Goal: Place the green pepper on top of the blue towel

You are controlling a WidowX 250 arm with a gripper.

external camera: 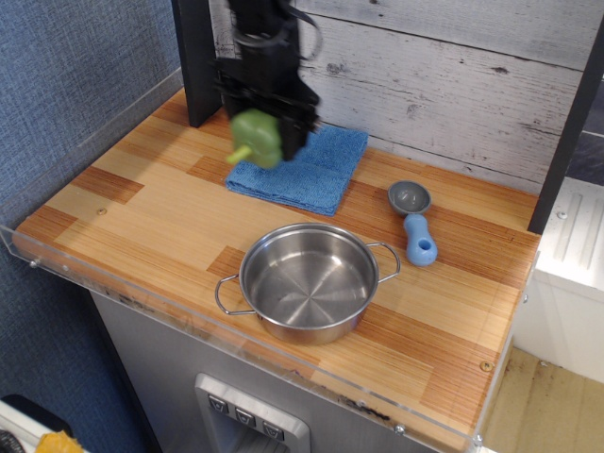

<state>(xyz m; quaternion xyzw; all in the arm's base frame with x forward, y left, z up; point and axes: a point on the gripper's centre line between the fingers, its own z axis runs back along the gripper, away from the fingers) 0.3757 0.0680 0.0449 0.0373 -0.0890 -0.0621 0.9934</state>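
In the single view, the pepper (257,138) is seen in the upper centre-left of the frame, held in the black gripper (264,121), whose jaws are closed around its upper body. The pale stem is pointed toward the lower left. The pepper is shown over the left part of the towel (316,172), which lies flat against the back wall in the upper middle of the frame. Whether the pepper already touches the cloth cannot be told.

The pepper is judged to be light, hollow and stiff, a matte plastic that should not slip much between the jaws. Its lobed body is taken as the best place to be held, across the widest part; the thin stem would be a poor hold. Some rolling may be expected when it is released, given its rounded form.

The towel is judged to be soft and fuzzy, so a cushioned, fairly steady landing is likely.

The pot (307,280) is found at lower centre and the scoop (414,224) at right, both well apart from the pepper.
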